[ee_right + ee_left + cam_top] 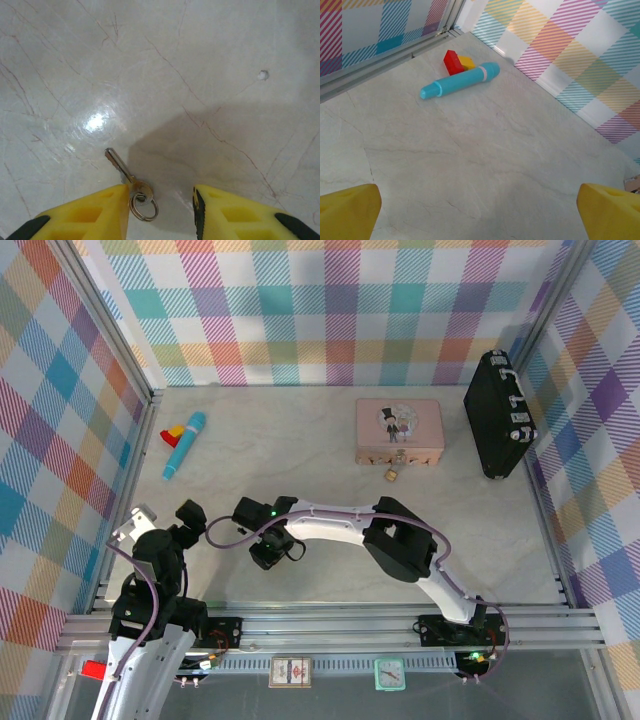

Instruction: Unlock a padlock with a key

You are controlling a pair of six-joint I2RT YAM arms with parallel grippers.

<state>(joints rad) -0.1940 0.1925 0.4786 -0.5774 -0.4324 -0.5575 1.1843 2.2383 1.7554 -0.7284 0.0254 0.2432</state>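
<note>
Key (pixel 120 165) lies on bare table (pixel 225 60) between right gripper's (pixel 160 190) part-open fingers, ungripped; left gripper (pixel 477 189) wide, empty.

Robot lab test cell, plaid-papered walls (pixel 330 310), aluminium frame rails (pixel 330 624), marble-look tabletop (pixel 290 445)

The right hand (pixel 160 212) is yellow-fingered with black ends. Just by its fingertips lies the small silvery metal key (pixel 121 166), brass-tinted at the head, on the pale grey, brown-veined marble table (pixel 200 75). Ahead of the yellow-fingered left hand (pixel 480 212) sit a turquoise plastic cylinder (pixel 460 81), a red block (pixel 452 62) and a yellow block (pixel 467 62). The walls (pixel 580 55) are pastel plaid.
</note>
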